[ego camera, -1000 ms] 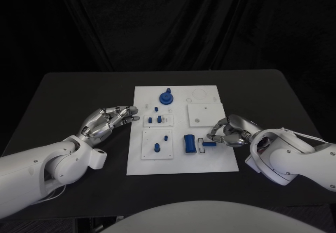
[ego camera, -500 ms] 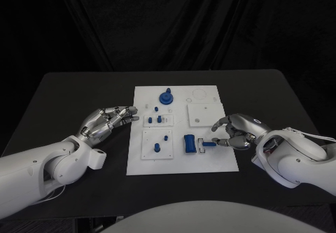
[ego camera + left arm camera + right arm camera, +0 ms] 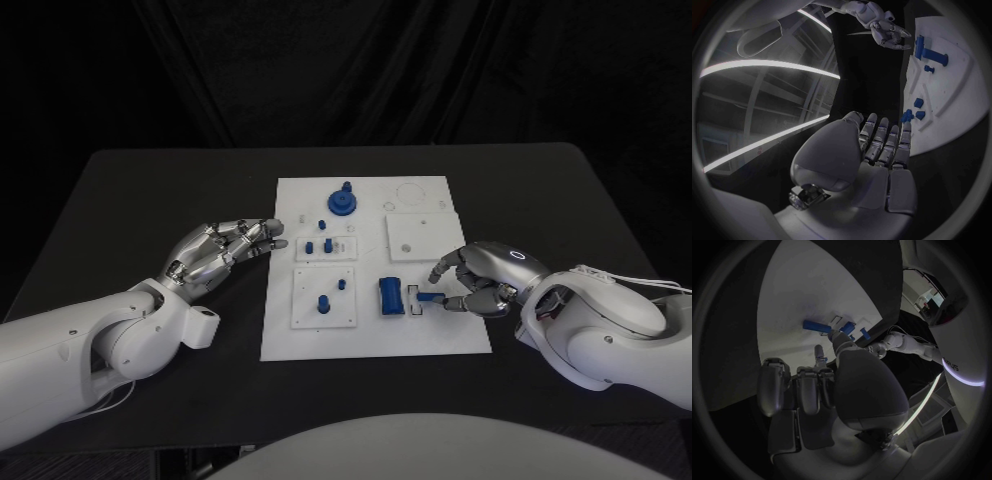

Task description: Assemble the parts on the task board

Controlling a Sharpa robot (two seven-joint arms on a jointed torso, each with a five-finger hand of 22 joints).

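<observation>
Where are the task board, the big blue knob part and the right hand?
task board [image 3: 433,335], head view, bare near-right corner of the plate.
big blue knob part [image 3: 343,202], head view, its round base.
right hand [image 3: 483,275], head view, middle of the hand.

You've got a black bench [image 3: 159,200] under everything, and a dark curtain [image 3: 346,70] hanging behind its far edge.
</observation>
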